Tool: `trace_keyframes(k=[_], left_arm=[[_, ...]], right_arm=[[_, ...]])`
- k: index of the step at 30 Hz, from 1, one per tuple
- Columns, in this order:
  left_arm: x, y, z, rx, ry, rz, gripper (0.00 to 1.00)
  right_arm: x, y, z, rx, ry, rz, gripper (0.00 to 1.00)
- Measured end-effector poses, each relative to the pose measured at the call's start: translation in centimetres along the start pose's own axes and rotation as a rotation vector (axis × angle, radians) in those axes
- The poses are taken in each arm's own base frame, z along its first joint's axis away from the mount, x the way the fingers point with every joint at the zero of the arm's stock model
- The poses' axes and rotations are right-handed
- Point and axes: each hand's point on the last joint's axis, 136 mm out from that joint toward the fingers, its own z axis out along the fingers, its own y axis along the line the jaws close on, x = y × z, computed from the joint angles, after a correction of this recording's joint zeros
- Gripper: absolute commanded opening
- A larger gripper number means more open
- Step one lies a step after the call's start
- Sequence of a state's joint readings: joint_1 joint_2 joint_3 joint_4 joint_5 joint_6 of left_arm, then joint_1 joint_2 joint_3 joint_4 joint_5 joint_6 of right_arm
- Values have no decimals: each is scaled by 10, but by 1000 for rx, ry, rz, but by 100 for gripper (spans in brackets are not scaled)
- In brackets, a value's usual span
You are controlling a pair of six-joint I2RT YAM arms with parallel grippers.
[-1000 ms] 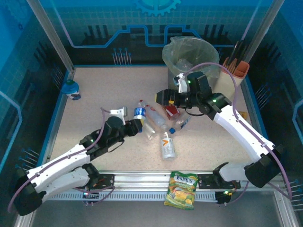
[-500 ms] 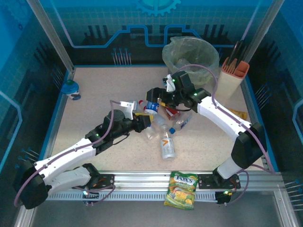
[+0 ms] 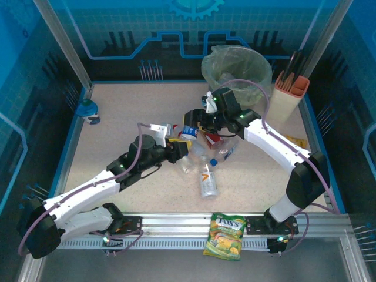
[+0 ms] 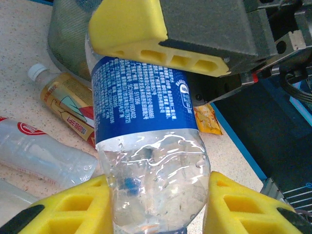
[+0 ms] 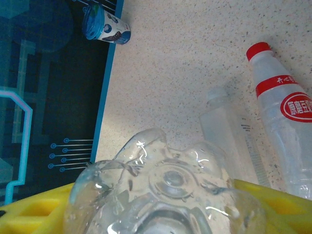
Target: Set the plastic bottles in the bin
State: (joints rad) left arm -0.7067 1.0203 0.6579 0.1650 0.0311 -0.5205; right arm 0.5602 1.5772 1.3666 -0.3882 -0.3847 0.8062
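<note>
Nearest, on the front rail: a FOX'S candy bag [image 3: 224, 235]. On the table [image 3: 129, 111] behind it: an orange-marked bottle [image 3: 207, 179] lying on its side. Beyond that we noted a loose cluster of clear bottles [image 3: 200, 154], among them a red-capped bottle [image 5: 287, 107] and a yellow-labelled bottle [image 4: 63, 105], all lying flat.

Above the cluster we found the blue-labelled bottle [image 4: 141, 97], off the table and roughly level between the two arms. The left gripper [image 4: 158, 207] was closed narrowly on its clear end, with a yellow pad on each side. The right gripper [image 5: 161, 207] took the other end, the bottle's base toward its camera. One of its pads [image 4: 131, 24] lay against the label. We entered this as a hold by both grippers at once.

At the far left edge of the table: a small round can [image 3: 88, 110]. Farthest back, right of centre: the bin [image 3: 252, 59], lined with a pale green bag, well apart from the held bottle. Just beside it on the right: a beige and orange utensil holder [image 3: 288, 97].
</note>
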Motion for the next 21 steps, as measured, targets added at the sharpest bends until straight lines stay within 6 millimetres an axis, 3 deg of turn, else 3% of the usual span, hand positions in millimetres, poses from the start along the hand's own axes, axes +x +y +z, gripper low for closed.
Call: trace_keyframes(k=[2, 5, 8, 14, 18, 21], left_arm=[[-4, -1, 0, 3, -8, 1, 54], [-8, -3, -1, 7, -18, 0, 79], [-9, -5, -6, 9, -18, -11, 89], [-9, -6, -22, -4, -9, -75, 97], [7, 19, -22, -143, 58, -205, 99], [25, 41, -17, -262, 125, -311, 99]], right_arm=[[-3, 3, -3, 1, -7, -8, 62], [-11, 10, -8, -3, -29, -34, 60], [-32, 19, -23, -5, -83, -72, 59], [-100, 50, -86, -1, -283, -212, 56], [-145, 71, -141, 51, -460, -342, 51], [-173, 71, -170, 141, -578, -425, 50]])
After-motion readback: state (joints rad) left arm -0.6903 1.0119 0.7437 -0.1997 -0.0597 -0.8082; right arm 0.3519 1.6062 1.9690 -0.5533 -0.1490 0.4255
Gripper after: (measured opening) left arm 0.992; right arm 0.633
